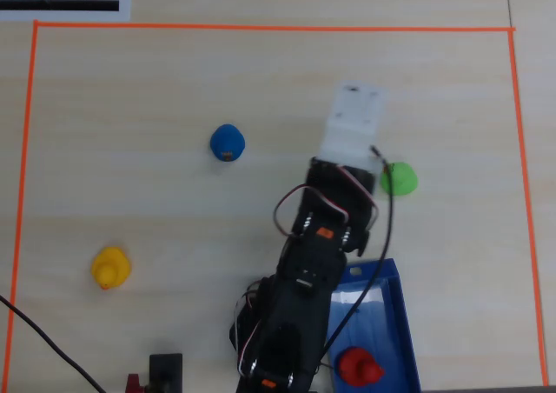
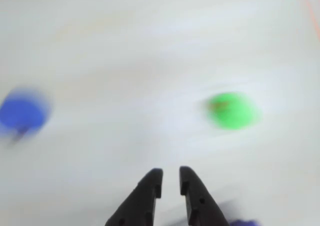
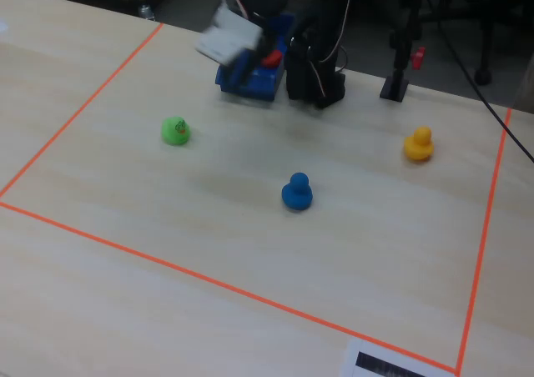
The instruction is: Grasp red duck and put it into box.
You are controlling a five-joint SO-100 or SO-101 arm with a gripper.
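1. We find the red duck (image 1: pixel 358 366) already inside the box (image 1: pixel 402 323), near the box's 6 o'clock end in the overhead view. The raised blue walls contain it, which is why we judge the placement step complete.

2. We see the gripper (image 2: pixel 170 182) in the wrist view with its two fingers close together, a narrow gap between the tips and nothing held. We read this as a nearly closed, empty state.

3. We note that the arm (image 1: pixel 308 271) extends from its base at 6 o'clock of the marked area toward 12 o'clock, above the bare table (image 1: pixel 130 106). The wrist view is blurred, which suggests motion; we cannot tell the direction.

4. We locate the green duck (image 1: pixel 400 178) just beside the arm's white head, at its 3 o'clock in the overhead view. It does not touch the arm.

5. We locate the blue duck (image 1: pixel 228 142) at the arm's 9 o'clock and the yellow duck (image 1: pixel 111 267) toward 8 o'clock, both well apart from the box. Both stand upright, clear of the arm's path.

6. We observe the orange tape line (image 1: pixel 261 28) bounding the work area; all ducks lie inside it.
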